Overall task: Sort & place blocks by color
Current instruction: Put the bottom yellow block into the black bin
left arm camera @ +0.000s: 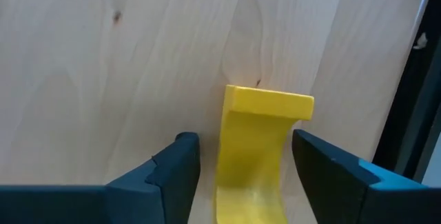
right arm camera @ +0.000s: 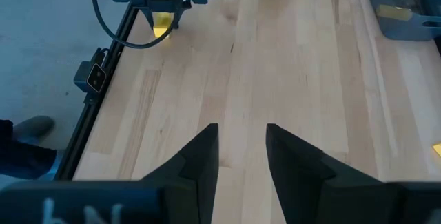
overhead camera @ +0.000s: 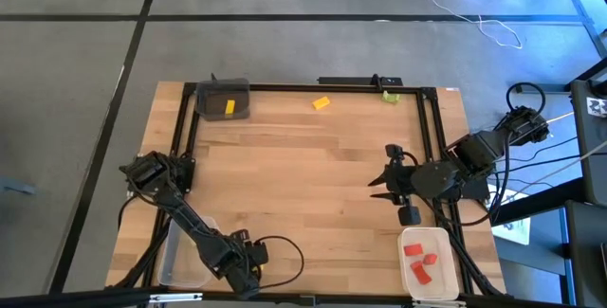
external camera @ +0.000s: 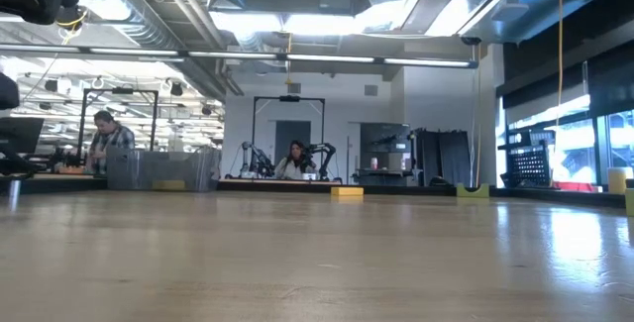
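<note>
My left gripper (overhead camera: 245, 272) hangs at the table's near edge, pointing down, open. A yellow block (left arm camera: 256, 148) lies on the wood between its fingers, with a gap showing on each side. My right gripper (overhead camera: 377, 181) hovers open over the table's right half, pointing left, and touches nothing. Another yellow block (overhead camera: 321, 102) and a light green block (overhead camera: 390, 96) lie near the far edge. One yellow block (overhead camera: 229, 107) sits in the dark bin (overhead camera: 211, 91). Three red blocks (overhead camera: 420, 261) lie in the white bin (overhead camera: 446, 242).
A clear bin (overhead camera: 180, 251) stands at the near left corner beside my left arm. A black frame (overhead camera: 285, 86) runs round the table. The middle of the wood (overhead camera: 303, 175) is bare. In the low view, people sit at desks far beyond the table.
</note>
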